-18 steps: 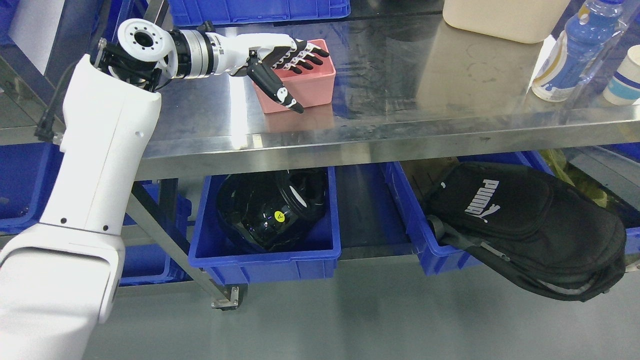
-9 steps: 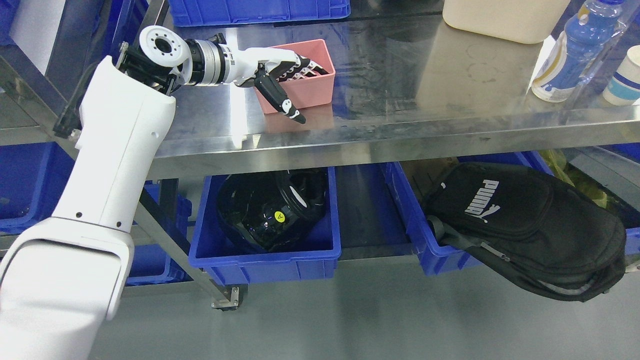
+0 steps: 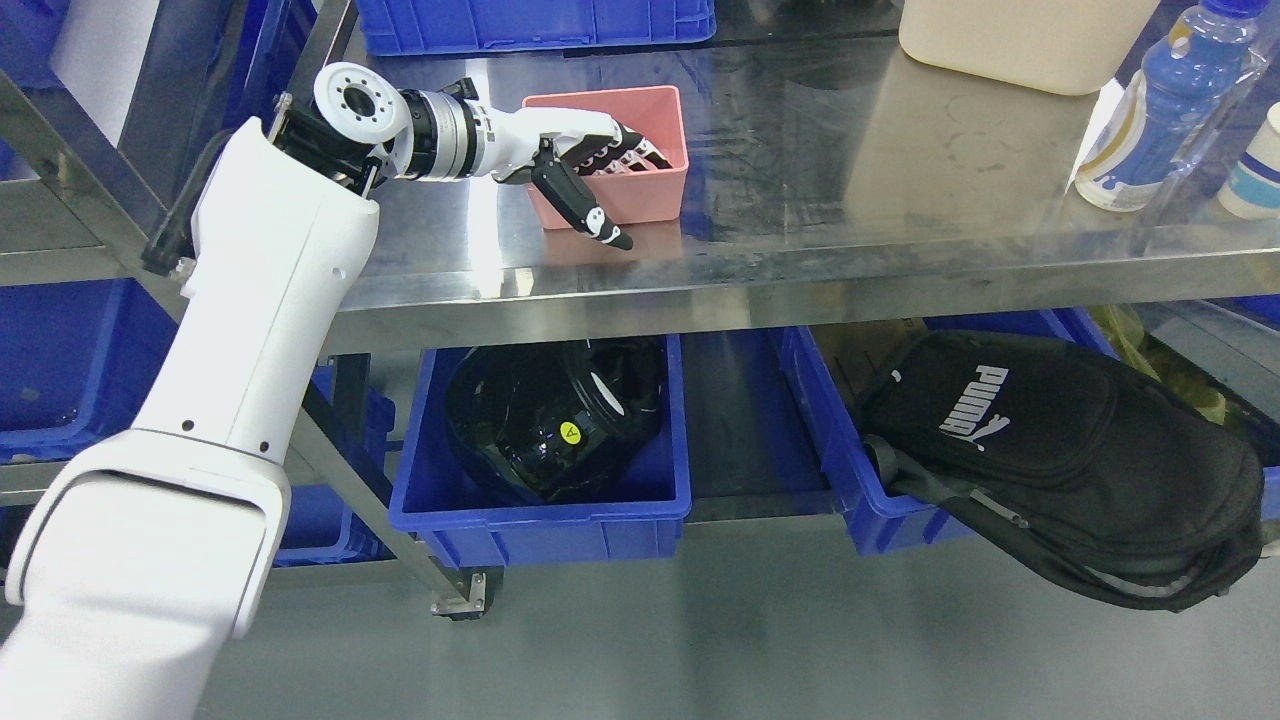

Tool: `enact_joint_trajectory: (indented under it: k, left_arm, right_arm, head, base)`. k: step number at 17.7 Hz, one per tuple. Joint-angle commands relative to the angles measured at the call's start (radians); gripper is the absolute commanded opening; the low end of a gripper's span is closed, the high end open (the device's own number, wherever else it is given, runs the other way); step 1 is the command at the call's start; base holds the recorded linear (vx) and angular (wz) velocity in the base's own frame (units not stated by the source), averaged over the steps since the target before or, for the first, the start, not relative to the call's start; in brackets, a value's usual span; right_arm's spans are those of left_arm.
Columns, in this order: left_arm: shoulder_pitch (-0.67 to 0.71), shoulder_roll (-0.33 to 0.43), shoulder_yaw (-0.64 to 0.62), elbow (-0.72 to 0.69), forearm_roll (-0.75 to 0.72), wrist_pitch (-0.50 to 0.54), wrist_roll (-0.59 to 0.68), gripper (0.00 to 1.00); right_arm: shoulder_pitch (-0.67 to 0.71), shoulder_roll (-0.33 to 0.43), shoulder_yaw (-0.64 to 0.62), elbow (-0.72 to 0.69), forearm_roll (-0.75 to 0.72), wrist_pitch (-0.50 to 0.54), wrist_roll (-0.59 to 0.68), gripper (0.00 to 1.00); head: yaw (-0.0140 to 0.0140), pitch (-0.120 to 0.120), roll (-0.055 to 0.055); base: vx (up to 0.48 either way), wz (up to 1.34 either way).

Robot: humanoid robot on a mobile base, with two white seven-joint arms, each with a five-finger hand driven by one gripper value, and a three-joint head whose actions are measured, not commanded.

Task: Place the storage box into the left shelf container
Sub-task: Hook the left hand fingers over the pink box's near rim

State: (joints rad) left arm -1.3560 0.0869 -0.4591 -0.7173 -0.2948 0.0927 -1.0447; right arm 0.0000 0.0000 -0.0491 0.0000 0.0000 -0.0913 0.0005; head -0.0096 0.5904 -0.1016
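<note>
A pink open-top storage box stands on the steel table, toward its left. My left hand reaches in from the left and straddles the box's near wall. Its four fingers dip inside the box, and the black thumb slants down outside along the front wall. The fingers look spread rather than clamped, and the box rests flat on the table. Left of the table, a blue container sits on a lower shelf.
Under the table a blue bin holds a black helmet; a black bag hangs over another blue bin. A blue bin, a cream container, a bottle and a cup stand on the table.
My left hand came down from above the box, so the fingers are inside it and the thumb is on the front wall. The camera shifted slightly; the box stayed put.
</note>
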Motion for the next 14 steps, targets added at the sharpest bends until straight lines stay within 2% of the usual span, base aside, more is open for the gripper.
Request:
enact_joint_trajectory:
  k: [1,9,11,14]
  left_arm:
    - [0.008,-0.024,-0.007,0.045,-0.004,-0.011,-0.006,0.64]
    - [0.008,-0.026,0.031,0.081,-0.004,-0.064,-0.003,0.53]
    - [0.009,-0.024,0.054,0.082,-0.001,-0.073,-0.005,0.43]
    - [0.021,-0.035,0.123,0.096,-0.001,-0.131,-0.003,0.19]
  right_arm:
    - [0.008,-0.017,0.000,-0.017,-0.003,-0.001,-0.001,1.00]
    - [0.008,-0.017,0.000,-0.017,-0.003,-0.001,-0.001,1.00]
    - [0.008,-0.017,0.000,-0.017,-0.003,-0.001,-0.001,1.00]
    - [0.008,-0.017,0.000,-0.017,-0.003,-0.001,-0.001,1.00]
  head:
    - [0.0000,0.000,0.000]
    - [0.0000,0.000,0.000]
    - [0.0000,0.000,0.000]
    - [0.0000,0.000,0.000]
  base:
    - [0.000,0.00]
    - [0.000,0.02]
    - [0.000,0.00]
    - [0.000,0.00]
